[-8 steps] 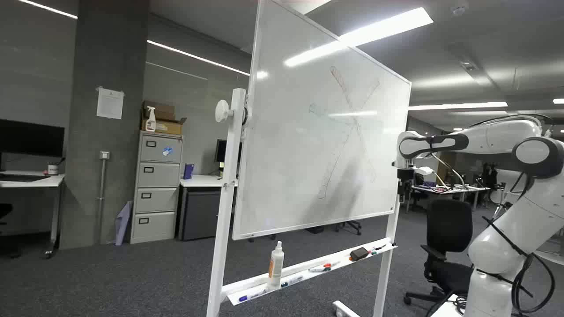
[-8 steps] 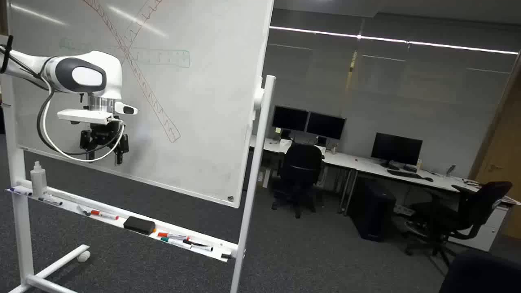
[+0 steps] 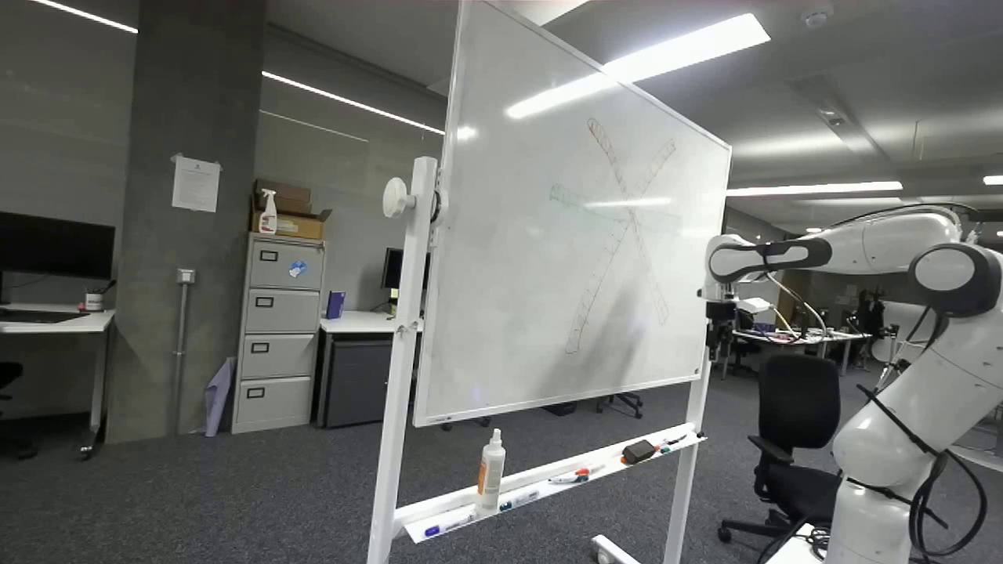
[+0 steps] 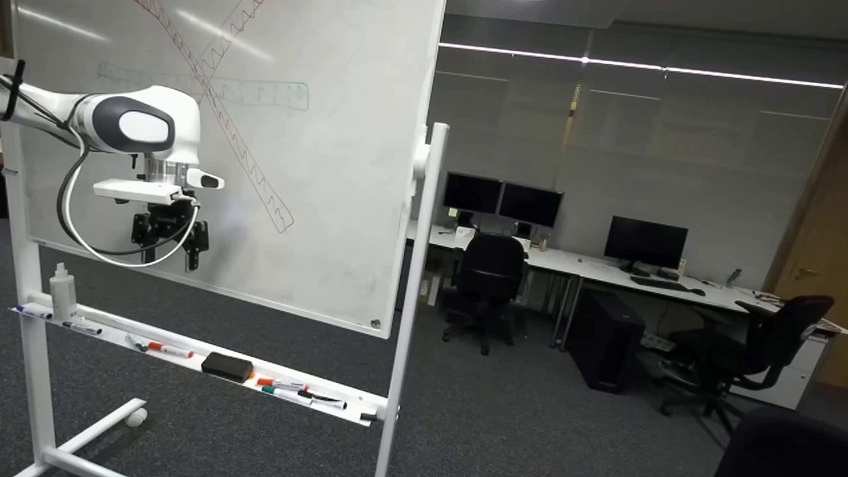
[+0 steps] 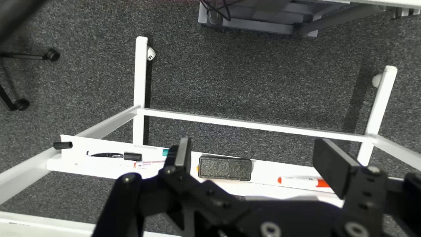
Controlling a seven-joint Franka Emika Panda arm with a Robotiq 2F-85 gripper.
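While the whiteboard (image 4: 358,218) hogs pretty much the whole nine o'clock side in an exterior view, the white robot arm (image 4: 182,122) pokes in across it from between nine and ten. Running along six o'clock under the board there's a long skinny tray (image 5: 108,168) with a bunch of stuff lined up on it. Up on the board, red strips (image 4: 248,159) and a green strip (image 4: 271,94) are drawn crossing each other. The gripper (image 4: 170,263) hangs in front of the board's lower part, fingers (image 5: 330,166) pointing down and spread really wide, gripping nothing but air. A white bottle (image 4: 63,298) stands upright on the tray, roughly half past eight from the gripper in an exterior view. The black eraser (image 4: 226,366) is lying on that tray too, about five o'clock from the gripper; the wrist cam shows it down in the gap between the fingers, well below them. Going off the eraser in the wrist view, you've got a red-and-white marker (image 5: 301,182) at three o'clock and a black-capped marker (image 5: 114,155) out at nine, sitting near the tray's end.
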